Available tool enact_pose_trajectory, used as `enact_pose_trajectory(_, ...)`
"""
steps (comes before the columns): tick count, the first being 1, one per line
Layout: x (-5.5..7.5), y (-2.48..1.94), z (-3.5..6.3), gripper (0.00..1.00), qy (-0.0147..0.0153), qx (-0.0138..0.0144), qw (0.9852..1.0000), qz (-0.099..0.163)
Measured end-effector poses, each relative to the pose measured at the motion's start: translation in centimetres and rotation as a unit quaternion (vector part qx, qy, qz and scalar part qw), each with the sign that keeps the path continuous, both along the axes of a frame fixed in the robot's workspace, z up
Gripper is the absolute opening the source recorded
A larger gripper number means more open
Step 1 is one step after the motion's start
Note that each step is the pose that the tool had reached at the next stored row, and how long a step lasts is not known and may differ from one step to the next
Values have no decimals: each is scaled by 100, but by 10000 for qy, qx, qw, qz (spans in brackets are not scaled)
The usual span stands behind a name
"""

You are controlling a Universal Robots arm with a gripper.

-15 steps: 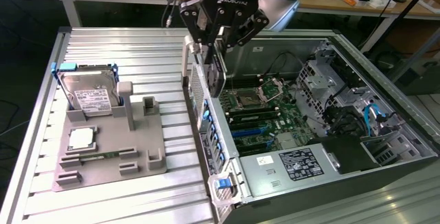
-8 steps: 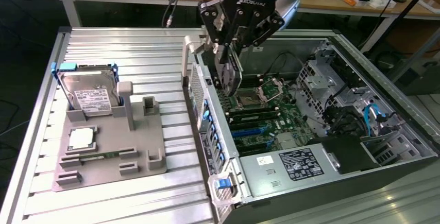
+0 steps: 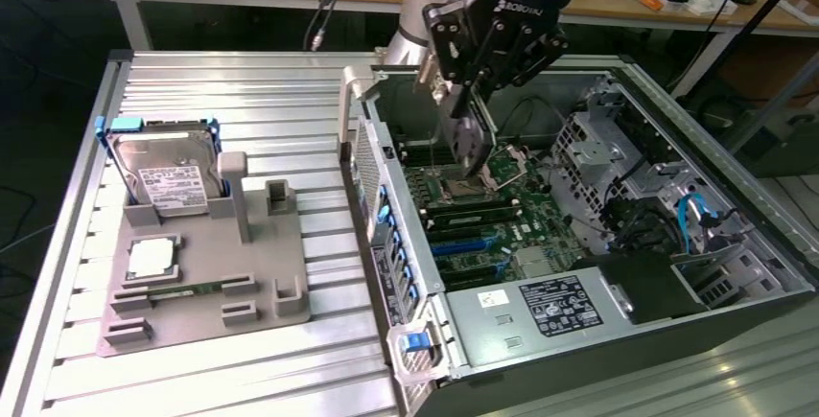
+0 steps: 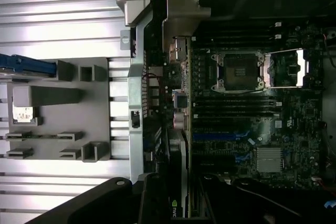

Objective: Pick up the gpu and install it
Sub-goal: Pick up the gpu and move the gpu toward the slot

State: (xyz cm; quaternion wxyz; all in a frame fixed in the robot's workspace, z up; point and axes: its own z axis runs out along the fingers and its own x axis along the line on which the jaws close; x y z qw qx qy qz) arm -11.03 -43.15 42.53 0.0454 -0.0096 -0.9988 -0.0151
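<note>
- The computer case (image 3: 379, 244) takes up the right half of the exterior view, its side open and the motherboard (image 3: 512, 216) exposed at centre.
- The gripper (image 3: 463, 101) hangs at upper centre over the board, jaws narrow and clamped on the gpu (image 3: 469, 144).
- The gpu hangs edge-down just under the gripper, apparently not seated.
- Step in hand, as I judge it: bringing the card in. Seating calls for its edge square over a blue slot (image 3: 467, 240), lower centre.
</note>
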Motion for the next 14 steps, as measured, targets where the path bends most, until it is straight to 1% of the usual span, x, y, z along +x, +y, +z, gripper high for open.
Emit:
enact_pose_trajectory(7,319,0,-27,27,14,-8,10000,29)
enact_pose_trajectory(9,441,0,-37,27,18,-13,10000,40)
enact_pose_trajectory(10,514,0,-44,27,19,-22,10000,46)
enact_pose_trajectory(11,559,0,-51,27,19,-33,10000,45)
enact_pose_trajectory(14,691,0,-72,27,17,-76,10000,47)
